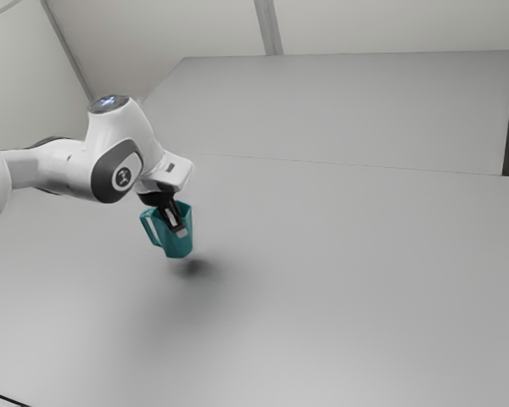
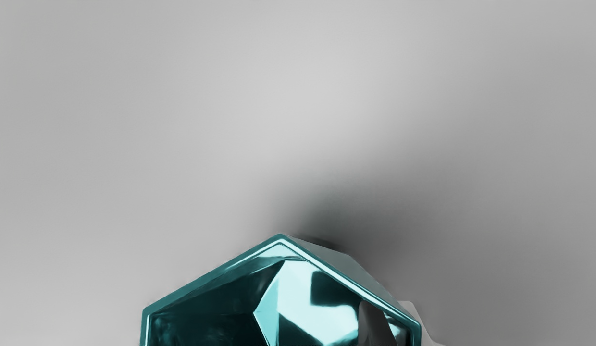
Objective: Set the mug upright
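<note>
In the exterior view the teal mug (image 1: 177,244) hangs a little above the table, its opening upward and its body slightly tilted, with the handle toward the exterior view's left. My gripper (image 1: 181,229) is shut on the mug's side wall near the rim. The faceted inside and angular rim of the mug (image 2: 221,274) face the camera in the wrist view. There the gripper (image 2: 399,317) has one finger inside the mug and the other against the outside of the same wall. The mug's base is hidden in that view.
The grey table (image 1: 348,297) spreads widely around the mug, whose dark shadow falls just below it. Behind stands a grey panel (image 1: 348,110). A black cable (image 1: 4,398) lies at the exterior view's lower left corner.
</note>
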